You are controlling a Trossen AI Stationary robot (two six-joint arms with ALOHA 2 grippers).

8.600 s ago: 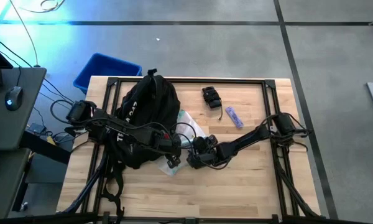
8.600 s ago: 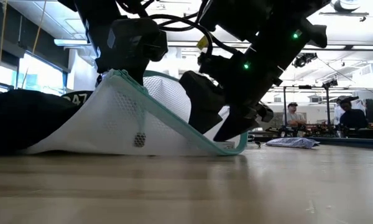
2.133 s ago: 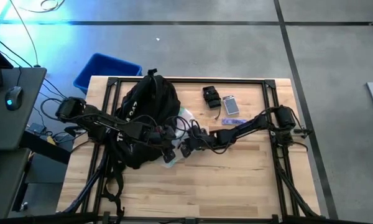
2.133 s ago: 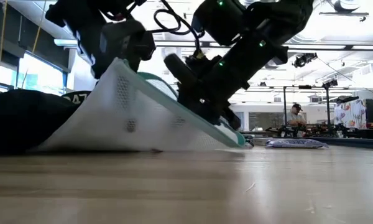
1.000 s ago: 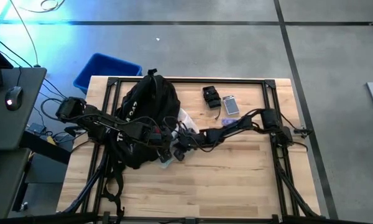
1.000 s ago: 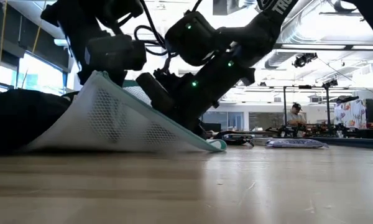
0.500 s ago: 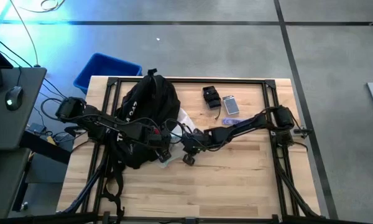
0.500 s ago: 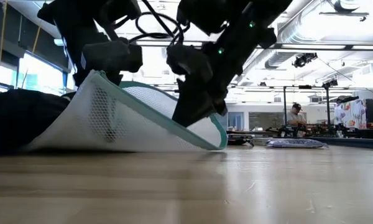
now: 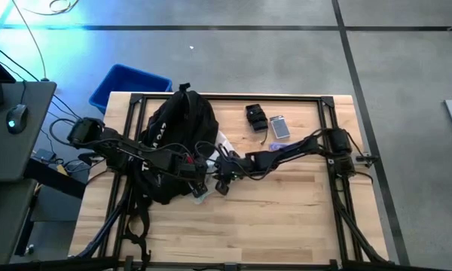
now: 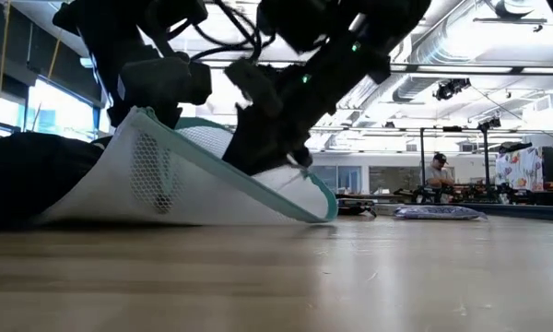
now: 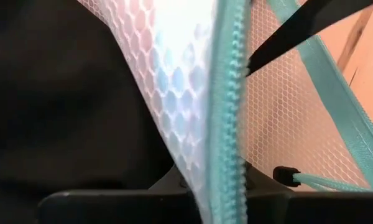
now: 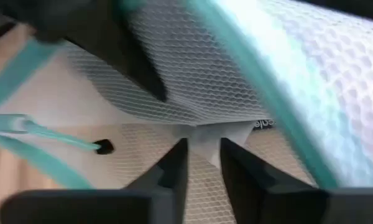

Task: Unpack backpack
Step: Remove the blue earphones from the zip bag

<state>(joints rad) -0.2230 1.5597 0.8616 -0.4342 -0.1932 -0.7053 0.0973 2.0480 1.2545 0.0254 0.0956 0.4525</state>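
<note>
Right gripper [image 9: 220, 183] has moved back in from half a second ago: it was out at the pouch's free edge, now it sits at the mesh pouch [image 10: 194, 180] mouth again, just beside the left gripper [image 9: 198, 183]. Its fingers [image 12: 174, 165] stand slightly apart, a narrow gap with a white label tab of the pouch between them; can't tell if they pinch it. Left gripper is clamped tight on the teal zipper [image 11: 227, 124] edge and holds that corner of the pouch lifted, same as a second ago.

Read: pouch is out of the backpack [image 9: 177, 135] but not yet emptied or set aside; right arm looks to be going in for the contents or a regrip.

Backpack lies at 9 to 10 o'clock on the wooden table [image 9: 286, 226], pouch touching it on the 3 o'clock side. At 1 o'clock: a small black item [image 9: 255, 117] and a phone-like slab [image 9: 279, 127], already out. Blue bin [image 9: 128, 81] on the floor off the 10 o'clock corner.

Room: open workshop, ceiling ducts, a person [image 10: 435, 171] seated far back.
</note>
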